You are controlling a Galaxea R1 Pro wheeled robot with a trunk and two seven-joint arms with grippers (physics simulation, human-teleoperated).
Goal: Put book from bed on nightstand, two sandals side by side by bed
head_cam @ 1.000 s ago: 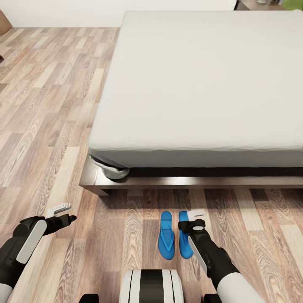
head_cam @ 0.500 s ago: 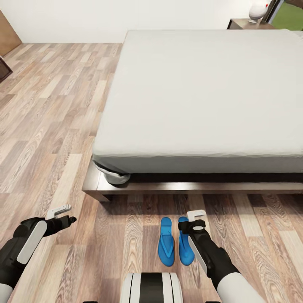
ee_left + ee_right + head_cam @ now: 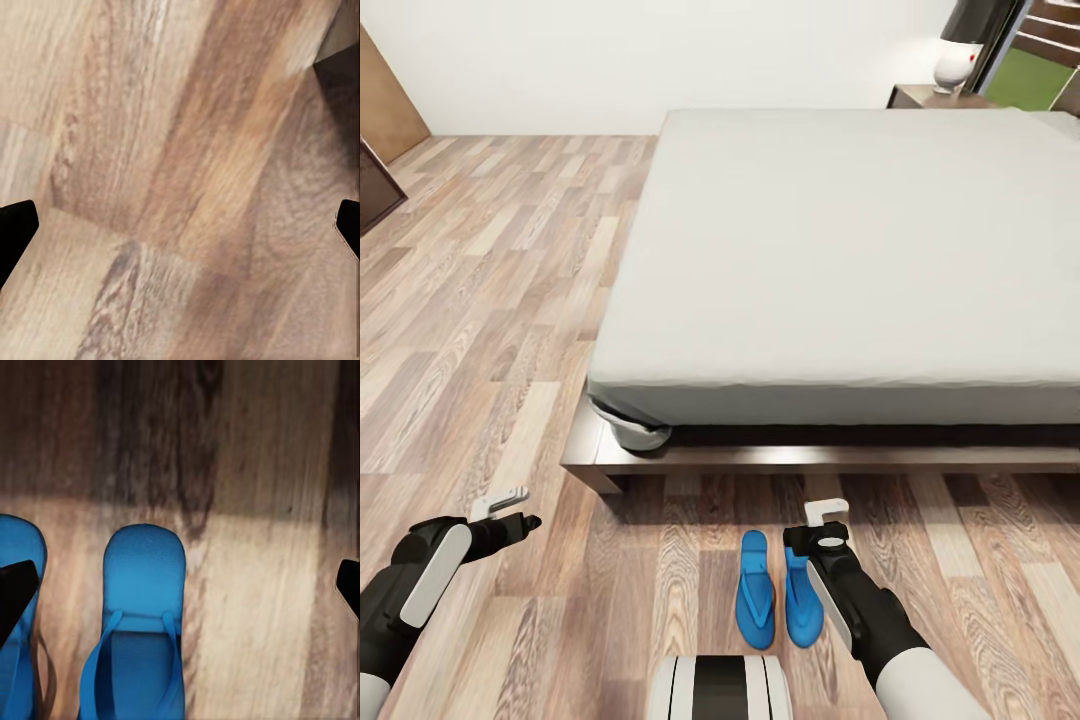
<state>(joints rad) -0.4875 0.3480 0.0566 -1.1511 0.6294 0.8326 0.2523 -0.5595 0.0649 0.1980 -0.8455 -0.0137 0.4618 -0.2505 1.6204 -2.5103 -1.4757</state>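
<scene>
The right gripper [image 3: 826,518] hangs spread and empty over the wooden floor [image 3: 490,300], directly above the heel end of one blue sandal [image 3: 800,598]. The other sandal [image 3: 756,591] lies just beside it, parallel, toward the left arm. Beyond the gripper stands the bed [image 3: 840,270], its dark frame edge near the sandals' heels. The left gripper [image 3: 512,508] hovers spread and empty above bare floor, well apart from the sandals. Far past the bed sits a nightstand [image 3: 935,97] carrying a lamp [image 3: 960,45].
</scene>
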